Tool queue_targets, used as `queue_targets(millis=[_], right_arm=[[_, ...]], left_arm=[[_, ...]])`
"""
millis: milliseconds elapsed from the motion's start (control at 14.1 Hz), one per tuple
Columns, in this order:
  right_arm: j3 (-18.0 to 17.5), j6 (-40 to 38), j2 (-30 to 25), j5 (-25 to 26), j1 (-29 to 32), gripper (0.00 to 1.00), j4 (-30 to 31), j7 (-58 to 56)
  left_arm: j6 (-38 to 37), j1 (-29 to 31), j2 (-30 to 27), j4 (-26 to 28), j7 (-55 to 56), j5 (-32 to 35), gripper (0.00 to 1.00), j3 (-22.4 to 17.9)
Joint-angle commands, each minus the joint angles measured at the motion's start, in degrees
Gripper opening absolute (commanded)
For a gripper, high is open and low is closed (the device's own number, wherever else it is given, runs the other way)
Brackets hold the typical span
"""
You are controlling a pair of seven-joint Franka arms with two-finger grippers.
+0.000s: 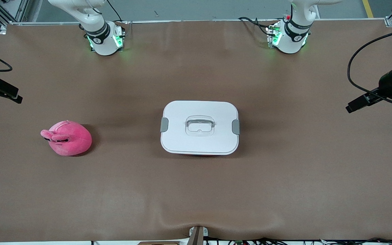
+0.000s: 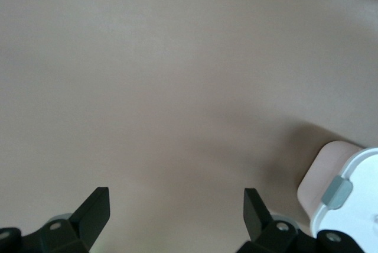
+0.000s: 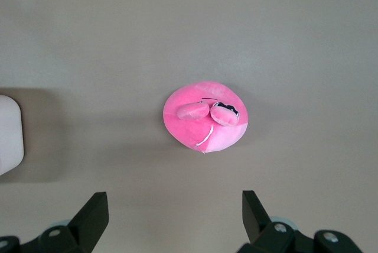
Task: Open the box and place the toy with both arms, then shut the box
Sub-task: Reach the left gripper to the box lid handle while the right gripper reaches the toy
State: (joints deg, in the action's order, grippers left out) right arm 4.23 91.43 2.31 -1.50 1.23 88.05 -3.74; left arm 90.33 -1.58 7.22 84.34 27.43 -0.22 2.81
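Observation:
The box (image 1: 200,127) stands shut in the middle of the table, its white lid held by two grey side clips (image 1: 164,124). The pink plush toy (image 1: 68,137) lies on the table toward the right arm's end. My left gripper (image 1: 359,102) hangs high over the left arm's end of the table; its wrist view shows it open (image 2: 177,206) and empty, with a corner of the box (image 2: 354,217) beside it. My right gripper (image 1: 3,92) hangs high over the right arm's end, open (image 3: 175,206) and empty, above the toy (image 3: 205,115).
The brown table (image 1: 196,190) holds only the box and the toy. An edge of the box (image 3: 9,135) shows in the right wrist view. A small mount (image 1: 196,234) sits at the table's near edge.

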Motion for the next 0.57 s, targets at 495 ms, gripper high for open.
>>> queue_targets(millis=[495], right_arm=[[0.25,-0.29,1.12,-0.61,-0.44,1.0,-1.39,0.31]], left_arm=[[4.68,-7.2,4.29,-1.55,21.23,-0.75,1.0,0.36]])
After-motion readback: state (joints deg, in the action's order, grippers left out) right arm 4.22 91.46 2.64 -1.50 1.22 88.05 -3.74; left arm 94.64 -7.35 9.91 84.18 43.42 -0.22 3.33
